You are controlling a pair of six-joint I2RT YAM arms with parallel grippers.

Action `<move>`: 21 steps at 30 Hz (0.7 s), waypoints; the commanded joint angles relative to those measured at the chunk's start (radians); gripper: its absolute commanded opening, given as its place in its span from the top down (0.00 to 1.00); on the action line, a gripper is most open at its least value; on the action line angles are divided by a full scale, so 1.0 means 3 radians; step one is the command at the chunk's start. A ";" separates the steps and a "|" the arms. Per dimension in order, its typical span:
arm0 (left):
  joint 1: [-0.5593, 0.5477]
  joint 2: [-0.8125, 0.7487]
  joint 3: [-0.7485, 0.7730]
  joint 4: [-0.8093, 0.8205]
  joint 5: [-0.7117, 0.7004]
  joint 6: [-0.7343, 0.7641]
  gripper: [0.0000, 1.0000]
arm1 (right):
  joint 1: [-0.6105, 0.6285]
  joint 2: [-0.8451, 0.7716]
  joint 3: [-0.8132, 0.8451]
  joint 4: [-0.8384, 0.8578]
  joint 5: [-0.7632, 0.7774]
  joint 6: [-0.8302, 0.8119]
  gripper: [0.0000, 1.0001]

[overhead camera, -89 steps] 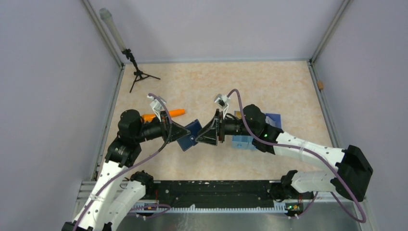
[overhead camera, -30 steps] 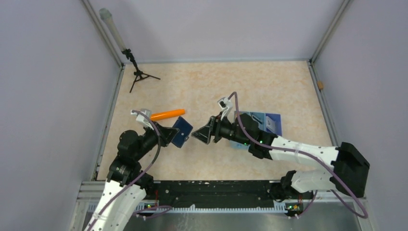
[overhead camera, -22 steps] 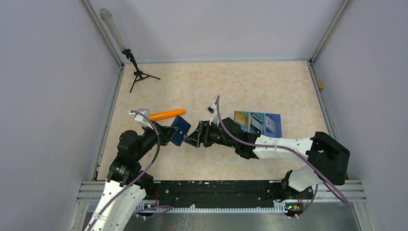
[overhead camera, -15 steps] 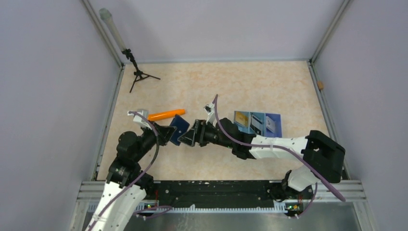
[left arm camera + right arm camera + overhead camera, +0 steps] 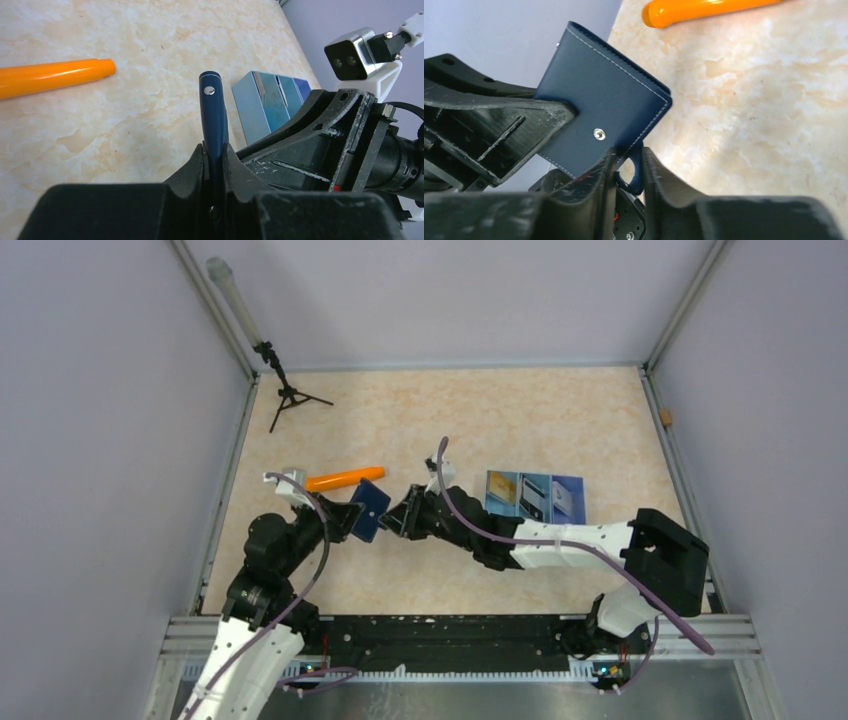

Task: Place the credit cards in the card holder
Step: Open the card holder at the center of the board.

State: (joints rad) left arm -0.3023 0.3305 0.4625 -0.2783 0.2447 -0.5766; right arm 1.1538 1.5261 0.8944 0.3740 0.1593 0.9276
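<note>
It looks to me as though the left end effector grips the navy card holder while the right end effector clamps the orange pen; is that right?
Not quite: the orange pen lies free on the table, as the top external view shows. The left end effector does grip the navy card holder; the right end effector brackets that holder's lower edge.

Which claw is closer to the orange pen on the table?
Left. The left claw, clamped on the card holder, sits just on the near side of the orange pen. The right claw is at the holder's other edge, farther from the pen.
</note>
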 commanded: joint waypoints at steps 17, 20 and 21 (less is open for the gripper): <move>0.0003 0.0677 -0.1051 0.0434 0.0186 -0.0906 0.31 | 0.0044 0.0212 -0.0420 -0.0069 -0.0085 -0.0466 1.00; 0.0000 0.0765 -0.1104 0.0548 0.0280 -0.0859 0.28 | 0.0043 0.0276 -0.0450 -0.0004 -0.0159 -0.0502 1.00; 0.0000 0.0774 -0.1110 0.0575 0.0307 -0.0824 0.26 | 0.0043 0.0274 -0.0457 0.0005 -0.0169 -0.0505 1.00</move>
State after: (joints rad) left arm -0.3035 0.5484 0.1352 -0.2401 0.2802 -0.8227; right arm 1.1568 1.5940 0.7586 0.3347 0.1452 0.8143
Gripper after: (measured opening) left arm 0.711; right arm 0.025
